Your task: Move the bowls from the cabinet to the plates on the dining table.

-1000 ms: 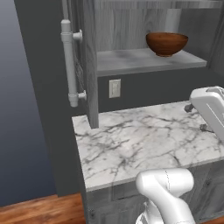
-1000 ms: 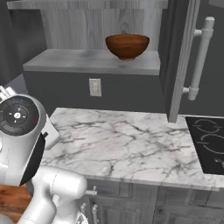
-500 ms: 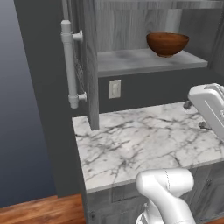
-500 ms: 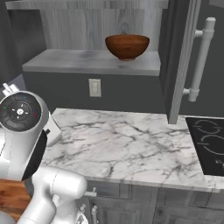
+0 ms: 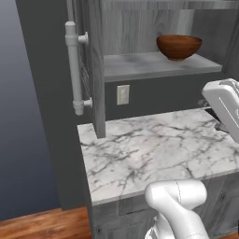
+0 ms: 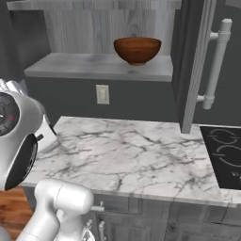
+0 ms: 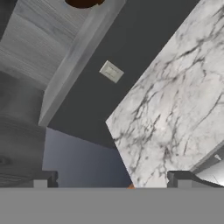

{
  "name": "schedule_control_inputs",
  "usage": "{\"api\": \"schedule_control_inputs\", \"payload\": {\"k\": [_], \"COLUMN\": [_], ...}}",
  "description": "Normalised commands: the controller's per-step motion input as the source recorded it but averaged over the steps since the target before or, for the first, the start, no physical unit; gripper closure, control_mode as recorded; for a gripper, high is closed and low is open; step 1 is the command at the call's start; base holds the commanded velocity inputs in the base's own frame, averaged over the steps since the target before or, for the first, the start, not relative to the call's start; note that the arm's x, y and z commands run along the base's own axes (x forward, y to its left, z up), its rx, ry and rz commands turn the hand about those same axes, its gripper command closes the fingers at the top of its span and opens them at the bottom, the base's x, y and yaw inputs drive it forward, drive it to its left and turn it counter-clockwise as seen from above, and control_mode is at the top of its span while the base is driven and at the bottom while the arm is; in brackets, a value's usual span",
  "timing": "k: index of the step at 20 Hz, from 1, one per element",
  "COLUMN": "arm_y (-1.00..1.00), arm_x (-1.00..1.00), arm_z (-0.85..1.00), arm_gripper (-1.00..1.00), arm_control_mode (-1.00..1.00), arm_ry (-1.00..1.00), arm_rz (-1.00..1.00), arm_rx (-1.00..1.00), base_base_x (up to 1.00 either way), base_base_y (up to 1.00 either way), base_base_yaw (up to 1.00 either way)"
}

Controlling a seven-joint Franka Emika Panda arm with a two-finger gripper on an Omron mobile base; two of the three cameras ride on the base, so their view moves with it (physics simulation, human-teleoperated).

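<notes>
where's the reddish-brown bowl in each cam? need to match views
Left base view: reddish-brown bowl at upper right, on the cabinet shelf.
Right base view: bowl at upper centre, on the same shelf.
Hand view: just its dark underside cut off at the top edge, left of centre.
Shared landmark: the wall outlet below the shelf.

The reddish-brown wooden bowl (image 5: 179, 46) sits upright on the grey shelf (image 5: 154, 65) of the open cabinet (image 5: 95, 70) — glossy, deep, rounded, nothing visible inside. It stands toward the shelf's right end, near the front edge — above the marble surface (image 5: 158, 151).
</notes>
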Motion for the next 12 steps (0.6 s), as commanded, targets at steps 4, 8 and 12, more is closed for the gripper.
{"api": "schedule_control_inputs", "payload": {"k": [4, 8, 12], "arm_y": [-0.19, -0.12, 0.01], "arm_x": [0.0, 0.03, 0.06], "arm_z": [0.21, 0.14, 0.08], "arm_gripper": [-1.0, -1.0, -1.0], "arm_control_mode": [-1.0, -1.0, -1.0], "arm_ry": [0.0, -0.03, -0.11], "arm_rz": [-0.17, -0.17, -0.19], "arm_rx": [0.02, 0.03, 0.0], "base_base_x": [0.0, 0.0, 0.0], "base_base_y": [0.0, 0.0, 0.0], "base_base_yaw": [0.0, 0.0, 0.0]}}
